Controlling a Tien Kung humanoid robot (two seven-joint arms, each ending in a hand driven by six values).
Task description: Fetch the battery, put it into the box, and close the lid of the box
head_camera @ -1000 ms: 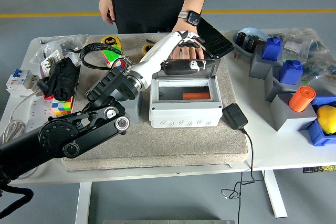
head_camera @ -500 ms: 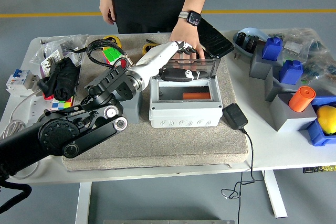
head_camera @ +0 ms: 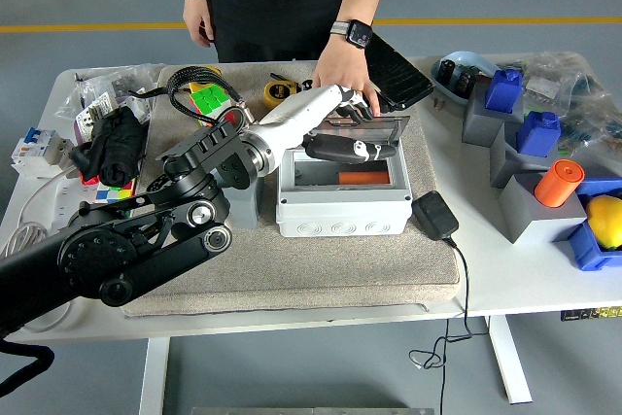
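Note:
A grey plastic box stands on the beige mat at the middle of the table. An orange battery lies inside it near the front edge. The clear hinged lid is tilted forward, partway down over the opening. My left hand reaches in from the left, its black fingers hooked over the lid's front edge. A person's hand with a watch rests just behind the lid. My right arm is out of sight.
A black power adapter with its cord lies right of the box. Grey and blue blocks, an orange cylinder and a yellow ball crowd the right side. A colour cube, tape measure and black cloth lie left.
The lid has swung from upright down toward the box, with my left hand coming down and forward on it. The person's hand stays behind the lid.

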